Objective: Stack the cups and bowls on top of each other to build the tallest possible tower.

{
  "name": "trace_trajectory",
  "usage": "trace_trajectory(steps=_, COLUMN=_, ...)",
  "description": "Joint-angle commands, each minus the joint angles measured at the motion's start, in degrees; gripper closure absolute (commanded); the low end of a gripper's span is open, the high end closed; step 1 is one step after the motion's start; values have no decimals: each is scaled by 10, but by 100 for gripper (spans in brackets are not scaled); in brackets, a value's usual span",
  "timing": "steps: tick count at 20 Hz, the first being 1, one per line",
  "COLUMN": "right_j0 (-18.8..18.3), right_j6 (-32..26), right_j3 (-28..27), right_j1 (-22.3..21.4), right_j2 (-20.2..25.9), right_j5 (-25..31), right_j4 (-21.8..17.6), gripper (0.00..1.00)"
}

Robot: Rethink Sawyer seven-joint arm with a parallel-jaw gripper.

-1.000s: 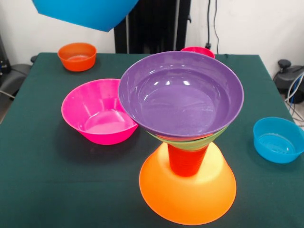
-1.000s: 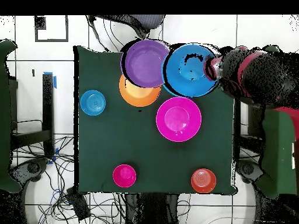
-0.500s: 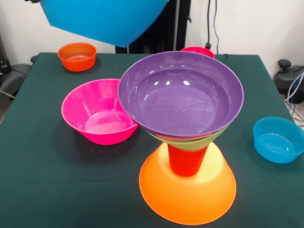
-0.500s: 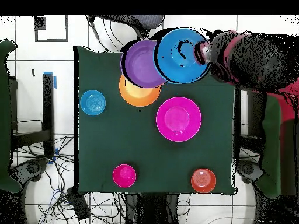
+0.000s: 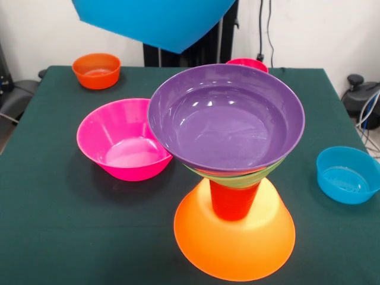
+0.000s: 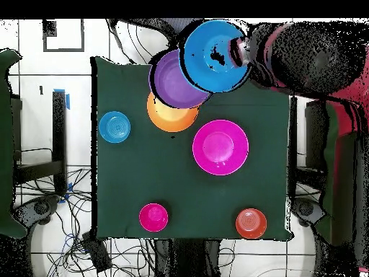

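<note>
The claw (image 6: 242, 52) grips the big blue bowl (image 6: 215, 54) by its rim, on the bowl's 3 o'clock side in the overhead view. The grip itself is hard to see, but the bowl hangs high in the air at the end of the arm (image 6: 310, 58), so I think the claw is clenched on it. The bowl's open side faces up, and in the front view it looks a bit tilted.

The tower (image 5: 233, 178) stands on the table (image 5: 59, 225). It has at least 5 pieces:
- The big orange bowl (image 5: 234, 237) is upside down at the bottom.
- The orange-red cup (image 5: 233, 200) stands on it.
- A green bowl (image 5: 240, 179) sits on the cup.
- An orange-red bowl sits in the green bowl.
- The purple bowl (image 5: 225, 116) is on top, open side up.

Here is what matters most. In the overhead view, the purple bowl's middle lies at about 8 o'clock from the blue bowl's middle. The blue bowl covers only the purple bowl's edge at 2 o'clock, so it is not over the middle yet. I think it must travel toward 8 o'clock and then come down.

The tower is thin in the middle, so a bump could tip it.
</note>
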Motion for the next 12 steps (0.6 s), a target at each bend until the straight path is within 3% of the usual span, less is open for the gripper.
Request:
trace_trajectory(steps=1, right_j0=34, right_j6=119, right_j3=-59, right_j1=53, right_j2=-48, right_j5=81, right_j4=5, gripper=100)
trace_trajectory(steps=12, right_j0=50, right_j6=128, right_j3=-65, right_j1=74, right_j2=-52, right_j5=68, right_j4=10, gripper=100)
